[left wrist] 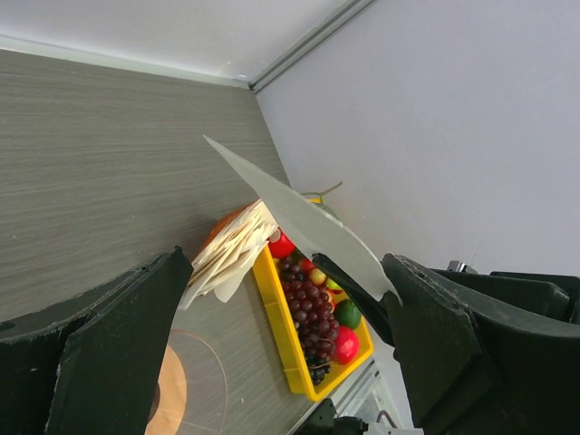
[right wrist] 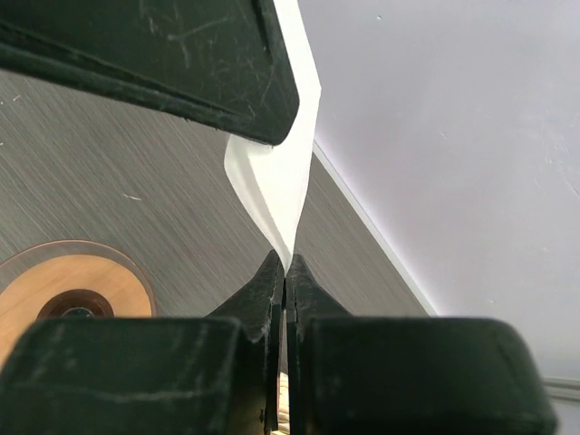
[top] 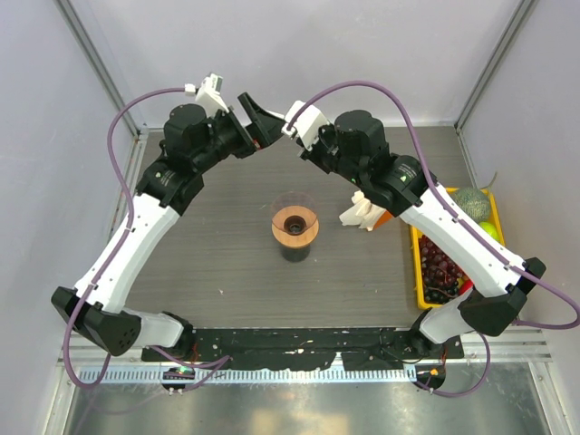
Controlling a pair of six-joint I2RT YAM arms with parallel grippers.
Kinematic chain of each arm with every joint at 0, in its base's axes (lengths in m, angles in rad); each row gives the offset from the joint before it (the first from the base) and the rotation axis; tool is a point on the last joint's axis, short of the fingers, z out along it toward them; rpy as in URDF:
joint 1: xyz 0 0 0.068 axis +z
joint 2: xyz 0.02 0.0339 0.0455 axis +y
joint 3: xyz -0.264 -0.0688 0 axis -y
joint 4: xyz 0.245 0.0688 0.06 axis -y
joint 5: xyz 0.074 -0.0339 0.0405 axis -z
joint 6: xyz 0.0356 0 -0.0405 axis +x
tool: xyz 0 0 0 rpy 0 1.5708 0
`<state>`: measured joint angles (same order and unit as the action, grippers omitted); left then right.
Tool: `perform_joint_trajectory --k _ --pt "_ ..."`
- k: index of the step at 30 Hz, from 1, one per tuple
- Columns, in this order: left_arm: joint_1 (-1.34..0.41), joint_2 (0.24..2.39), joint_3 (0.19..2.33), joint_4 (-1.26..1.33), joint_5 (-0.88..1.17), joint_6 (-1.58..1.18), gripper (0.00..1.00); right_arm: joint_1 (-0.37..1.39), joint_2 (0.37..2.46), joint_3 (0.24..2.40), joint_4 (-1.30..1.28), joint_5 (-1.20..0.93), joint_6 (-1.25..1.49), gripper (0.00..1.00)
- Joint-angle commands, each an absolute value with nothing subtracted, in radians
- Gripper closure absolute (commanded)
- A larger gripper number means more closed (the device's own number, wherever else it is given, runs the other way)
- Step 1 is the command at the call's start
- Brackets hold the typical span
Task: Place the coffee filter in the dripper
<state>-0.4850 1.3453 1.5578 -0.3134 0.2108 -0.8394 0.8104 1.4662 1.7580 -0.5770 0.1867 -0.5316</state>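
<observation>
My right end effector (right wrist: 285,272) is closed on the coffee filter (right wrist: 276,195), pinching one thin edge. The sheet rises edge-on from the pinch. My left end effector (left wrist: 285,258) is spread wide with the filter passing between its fingers. I can't tell whether either finger touches the paper.

Both wrists meet high over the far side of the counter (top: 217,254), close to the back wall. The dripper (top: 294,227) stands upright mid-counter, nearer to me and below the pinch, its mouth facing up. I judge the left end effector has to close on the filter and take it over, and the right one has to let go.

The spare filters (top: 361,214) and yellow tray (top: 419,272) sit to the dripper's right, under the right arm, so I'd descend from the far-left side.
</observation>
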Motion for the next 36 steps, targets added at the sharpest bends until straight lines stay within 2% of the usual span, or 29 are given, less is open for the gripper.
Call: perform_joint_trajectory --k 1,5,13,17,19,22,25,27,28,29,30,31,32,33,35,36 --pt "-0.486 1.301 1.529 -0.219 0.233 -0.856 0.01 0.815 1.450 1.770 -0.545 0.192 -0.523 0.95" --pt "-0.486 1.296 1.523 -0.229 0.226 -0.859 0.03 0.815 1.450 1.770 -0.543 0.186 -0.515 0.95" --pt "-0.486 1.301 1.486 -0.151 0.265 -0.899 0.40 0.818 1.437 1.772 -0.563 0.120 -0.485 0.95" --pt "-0.486 1.313 1.489 -0.109 0.299 -0.925 0.44 0.819 1.434 1.764 -0.566 0.094 -0.485 0.95" --pt "-0.486 1.318 1.488 -0.100 0.311 -0.927 0.54 0.821 1.433 1.763 -0.569 0.074 -0.485 0.95" --pt "-0.486 1.322 1.480 -0.100 0.314 -0.946 0.80 0.825 1.431 1.766 -0.568 0.064 -0.480 0.95" --pt "-0.486 1.321 1.476 -0.098 0.325 -0.953 1.00 0.827 1.428 1.764 -0.569 0.038 -0.476 0.95" --pt "-0.486 1.321 1.473 -0.100 0.336 -0.946 1.00 0.825 1.422 1.767 -0.581 -0.033 -0.479 0.95" --pt "-0.483 1.318 1.473 -0.101 0.344 -0.940 1.00 0.824 1.411 1.775 -0.606 -0.064 -0.482 0.91" --pt "-0.480 1.315 1.474 -0.103 0.360 -0.927 1.00 0.819 1.405 1.778 -0.620 -0.131 -0.477 0.74" --pt "-0.476 1.310 1.474 -0.115 0.373 -0.905 1.00 0.796 1.382 1.776 -0.638 -0.171 -0.471 0.68" --pt "-0.469 1.299 1.471 -0.118 0.394 -0.882 1.00 0.779 1.373 1.775 -0.649 -0.263 -0.447 0.55" --pt "-0.462 1.292 1.462 -0.123 0.415 -0.846 1.00 0.735 1.353 1.785 -0.679 -0.306 -0.437 0.50" --pt "-0.459 1.279 1.459 -0.138 0.434 -0.807 1.00 0.706 1.347 1.798 -0.698 -0.410 -0.422 0.37" --pt "-0.450 1.259 1.437 -0.130 0.530 -0.717 1.00 0.629 1.335 1.835 -0.755 -0.536 -0.416 0.20" --pt "-0.448 1.252 1.433 -0.127 0.587 -0.675 1.00 0.597 1.319 1.844 -0.777 -0.579 -0.419 0.16"
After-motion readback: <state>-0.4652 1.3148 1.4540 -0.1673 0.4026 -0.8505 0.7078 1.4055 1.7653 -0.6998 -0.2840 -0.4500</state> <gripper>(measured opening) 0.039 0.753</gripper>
